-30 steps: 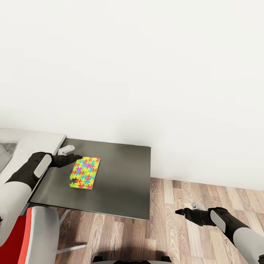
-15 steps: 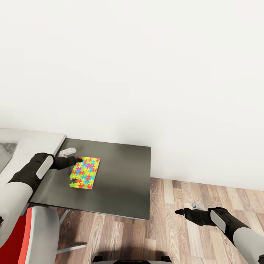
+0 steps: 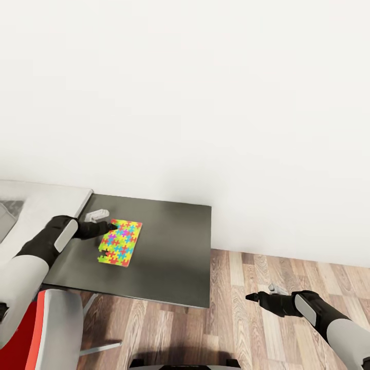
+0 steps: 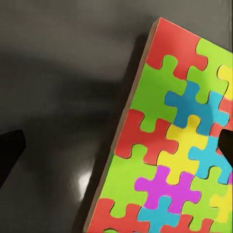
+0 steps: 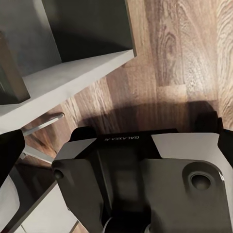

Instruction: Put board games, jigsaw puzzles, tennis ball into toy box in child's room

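One jigsaw puzzle point(image 3: 121, 244), a flat sheet of bright interlocking pieces, lies on the dark table point(image 3: 174, 246). My left gripper point(image 3: 109, 219) is open at the puzzle's far left corner. In the left wrist view the puzzle point(image 4: 179, 145) has its brown edge between the two black fingertips point(image 4: 9, 155), one of them over the sheet. The light grey toy box point(image 3: 46, 203) stands at the table's left end, cut off by the frame. My right gripper point(image 3: 257, 294) hangs open over the wood floor to the right of the table, holding nothing.
A red and grey chair point(image 3: 46, 329) stands at the table's near left corner. A white wall runs behind the table. Wood floor point(image 3: 246, 329) lies to the right and in front. The right wrist view looks down on my own base point(image 5: 141, 184).
My left gripper has slid a little to the right at the puzzle's corner, and the puzzle has shifted slightly to the right. The right arm has stayed still.
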`<state>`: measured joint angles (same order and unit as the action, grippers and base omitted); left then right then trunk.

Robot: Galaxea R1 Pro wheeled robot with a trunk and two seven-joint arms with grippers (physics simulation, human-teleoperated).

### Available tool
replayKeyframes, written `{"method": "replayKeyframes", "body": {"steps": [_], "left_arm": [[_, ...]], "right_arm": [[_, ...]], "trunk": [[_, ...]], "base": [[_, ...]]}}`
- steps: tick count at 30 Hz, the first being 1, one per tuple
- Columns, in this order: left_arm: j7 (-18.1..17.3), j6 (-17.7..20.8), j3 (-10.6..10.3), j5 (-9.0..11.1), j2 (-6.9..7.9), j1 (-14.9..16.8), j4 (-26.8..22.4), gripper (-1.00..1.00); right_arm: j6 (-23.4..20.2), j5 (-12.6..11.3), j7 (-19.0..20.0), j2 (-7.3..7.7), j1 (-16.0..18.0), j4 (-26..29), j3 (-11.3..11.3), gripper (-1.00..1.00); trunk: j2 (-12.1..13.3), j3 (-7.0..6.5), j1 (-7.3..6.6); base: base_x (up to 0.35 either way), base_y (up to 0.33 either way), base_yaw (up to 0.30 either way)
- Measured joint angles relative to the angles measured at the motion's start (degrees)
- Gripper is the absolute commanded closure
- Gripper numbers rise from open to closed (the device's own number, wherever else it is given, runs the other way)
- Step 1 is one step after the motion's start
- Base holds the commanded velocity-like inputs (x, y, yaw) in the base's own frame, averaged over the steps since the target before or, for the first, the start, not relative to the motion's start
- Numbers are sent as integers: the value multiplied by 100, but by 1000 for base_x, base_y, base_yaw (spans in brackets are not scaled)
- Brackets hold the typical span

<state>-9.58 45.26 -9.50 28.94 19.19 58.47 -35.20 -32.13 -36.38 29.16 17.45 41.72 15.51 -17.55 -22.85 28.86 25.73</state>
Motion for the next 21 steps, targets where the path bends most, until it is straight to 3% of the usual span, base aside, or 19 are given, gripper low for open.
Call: {"method": "replayKeyframes", "body": {"steps": [3, 8, 14, 21], "left_arm": [[15, -2, -7, -165, -100, -5, -84, -100], [21, -5, -7, -703, -327, -9, -282, -100], [9, -11, -9, -834, -402, -10, -322, -100], [-13, 0, -8, -816, -418, -10, -319, -100]], "right_arm": [[-5, 0, -1, 0, 0, 0, 1, -100], [-2, 0, -4, 0, 0, 0, 0, -100], [-2, -1, -7, 0, 0, 0, 0, -100], [1, -1, -7, 0, 0, 0, 0, -100]], "trunk": [[0, 0, 0], [0, 0, 0], [0, 0, 0], [1, 0, 1]], "base": [[0, 0, 0], [0, 0, 0], [0, 0, 0], [0, 0, 0]]}}
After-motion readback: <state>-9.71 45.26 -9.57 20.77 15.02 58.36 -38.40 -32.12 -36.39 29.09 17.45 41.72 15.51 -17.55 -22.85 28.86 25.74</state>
